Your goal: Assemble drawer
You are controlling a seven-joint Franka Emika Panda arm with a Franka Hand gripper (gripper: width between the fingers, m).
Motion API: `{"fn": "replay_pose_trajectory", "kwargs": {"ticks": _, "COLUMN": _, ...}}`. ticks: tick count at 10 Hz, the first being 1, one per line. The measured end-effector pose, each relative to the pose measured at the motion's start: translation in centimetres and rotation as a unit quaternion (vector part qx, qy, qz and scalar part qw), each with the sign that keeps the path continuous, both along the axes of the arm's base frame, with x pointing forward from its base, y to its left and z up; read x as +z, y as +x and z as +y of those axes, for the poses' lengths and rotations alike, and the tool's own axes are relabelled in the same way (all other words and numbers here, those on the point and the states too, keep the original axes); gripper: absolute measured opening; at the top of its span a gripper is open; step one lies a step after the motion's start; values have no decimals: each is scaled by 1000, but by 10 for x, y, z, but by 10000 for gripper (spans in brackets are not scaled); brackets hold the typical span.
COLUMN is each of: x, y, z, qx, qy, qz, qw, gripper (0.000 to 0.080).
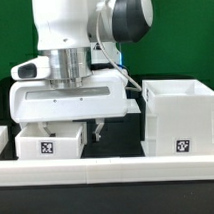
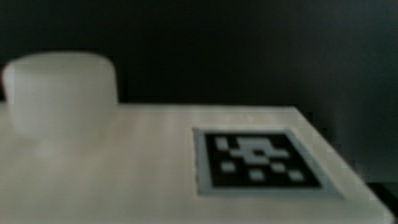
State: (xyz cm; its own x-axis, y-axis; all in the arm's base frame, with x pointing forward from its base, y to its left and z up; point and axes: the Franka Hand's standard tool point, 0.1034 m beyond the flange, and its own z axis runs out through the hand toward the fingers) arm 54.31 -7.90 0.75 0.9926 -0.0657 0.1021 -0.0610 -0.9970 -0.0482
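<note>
In the exterior view the white casing (image 1: pixel 180 117) stands at the right, open at the top, with a square tag on its front. A smaller white tray (image 1: pixel 51 140) with a tag sits at the left, under my arm. My gripper (image 1: pixel 93 129) hangs low at the tray's right end. One dark finger (image 1: pixel 97 128) shows beside the tray; the other reaches down inside it. The blurred wrist view shows a white surface (image 2: pixel 107 170) very close, with a tag (image 2: pixel 263 160) and a rounded white knob (image 2: pixel 63 90). No fingers show there.
A long low white border rail (image 1: pixel 107 167) runs along the front of the black table. Another white part (image 1: pixel 1 139) shows at the exterior view's left edge. A green wall stands behind.
</note>
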Motion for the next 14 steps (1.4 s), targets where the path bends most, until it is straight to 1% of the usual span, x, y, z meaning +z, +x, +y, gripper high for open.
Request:
{"fn": "replay_pose_trajectory", "kwargs": {"ticks": 1, "x": -1, "y": -1, "z": 2, "qx": 3, "qy": -6, "qz": -8, "qw": 1000, "gripper": 649}}
{"fn": "replay_pose_trajectory", "kwargs": {"ticks": 2, "x": -2, "y": -2, "z": 4, "qx": 4, "qy": -8, "qz": -10, "qw": 1000, "gripper": 649}}
{"fn": "replay_pose_trajectory", "kwargs": {"ticks": 3, "x": -2, "y": -2, "z": 4, "qx": 4, "qy": -8, "qz": -10, "qw": 1000, "gripper": 528}}
{"fn": "replay_pose_trajectory", "kwargs": {"ticks": 4, "x": -2, "y": -2, "z": 4, "qx": 4, "qy": -8, "qz": -10, "qw": 1000, "gripper": 528}}
{"fn": "replay_pose_trajectory", "kwargs": {"ticks": 5, "x": -2, "y": -2, "z": 4, "qx": 4, "qy": -8, "qz": -10, "qw": 1000, "gripper": 347}}
{"fn": "replay_pose_trajectory", "kwargs": {"ticks": 6, "x": -2, "y": -2, "z": 3, "qx": 4, "qy": -8, "qz": -9, "qw": 1000, "gripper": 211}}
{"fn": "replay_pose_trajectory", "kwargs": {"ticks": 7, "x": -3, "y": -4, "z": 2, "qx": 5, "qy": -8, "qz": -8, "qw": 1000, "gripper": 211}}
{"fn": "replay_pose_trajectory", "kwargs": {"ticks": 8, "x": -3, "y": -5, "z": 2, "qx": 6, "qy": -9, "qz": -8, "qw": 1000, "gripper": 56}}
{"fn": "replay_pose_trajectory", "kwargs": {"ticks": 9, "x": -2, "y": -5, "z": 2, "qx": 6, "qy": -10, "qz": -10, "qw": 1000, "gripper": 41}}
{"fn": "replay_pose_trajectory", "kwargs": {"ticks": 14, "x": -3, "y": -5, "z": 2, "qx": 6, "qy": -10, "qz": -10, "qw": 1000, "gripper": 40}}
